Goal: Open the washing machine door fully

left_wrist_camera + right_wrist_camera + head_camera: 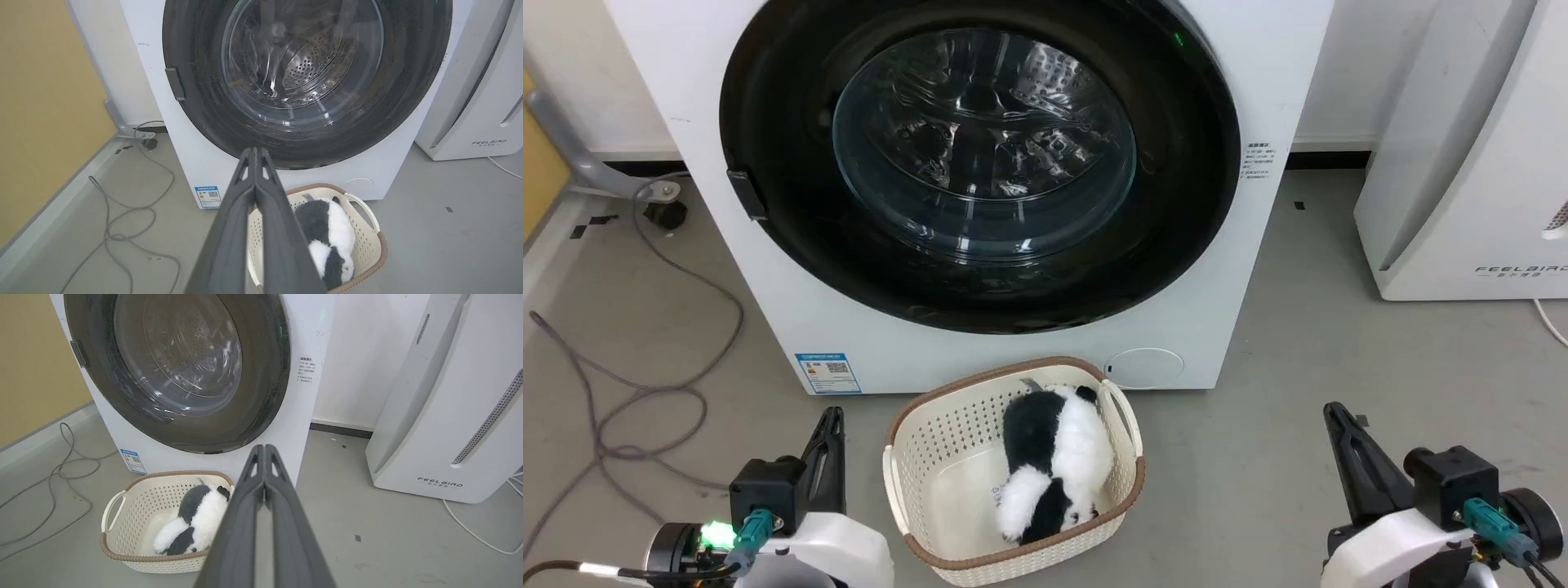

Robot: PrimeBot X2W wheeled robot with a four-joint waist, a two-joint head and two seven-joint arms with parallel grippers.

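The washing machine is a white front-loader standing straight ahead. Its door, a glossy black disc with a clear glass bowl, lies flat against the front, closed. A small black handle tab sits on the door's left rim. My left gripper rests low at the lower left, fingers together and empty, well short of the door. My right gripper is at the lower right, also shut and empty. The door fills the top of the left wrist view, beyond my left gripper. The right gripper points below the door.
A cream plastic basket holding a black-and-white plush toy sits on the floor between my arms, just before the washer. Grey cables loop on the floor at left. A white FEELBIRD appliance stands at right.
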